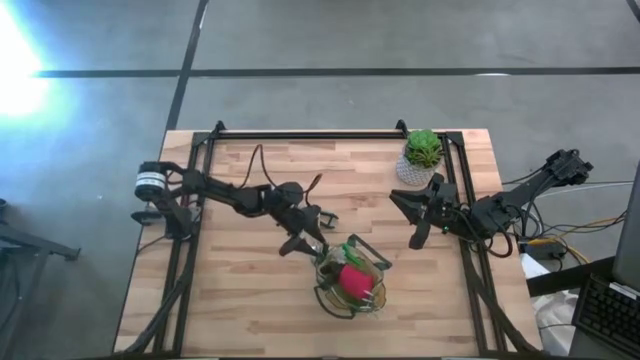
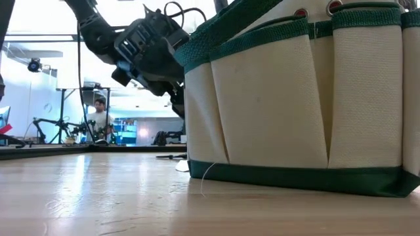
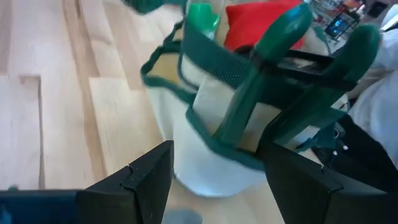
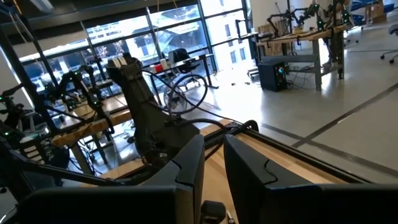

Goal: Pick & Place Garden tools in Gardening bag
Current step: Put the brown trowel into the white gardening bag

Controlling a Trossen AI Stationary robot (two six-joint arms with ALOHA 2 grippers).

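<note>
The gardening bag (image 1: 338, 300) is cream fabric with green trim and green strap handles. It stands on its base on the wooden table, near the front middle. It fills the right of the low view (image 2: 295, 98). A red glove-like item (image 3: 261, 25) and a green spray bottle top (image 3: 202, 15) stick out of its mouth. My left gripper (image 1: 312, 240) is open and empty, just beyond the bag's far left rim, above the table; its fingers (image 3: 149, 180) point at the bag's wall (image 3: 205, 143). My right gripper (image 1: 408, 218) is shut and empty at the table's right.
A green potted plant in a whitish pot (image 1: 420, 155) stands at the far right of the table, close behind my right gripper. A dark metal frame (image 1: 300, 133) runs along the table's far and side edges. Bare wood (image 1: 230, 300) lies left of the bag.
</note>
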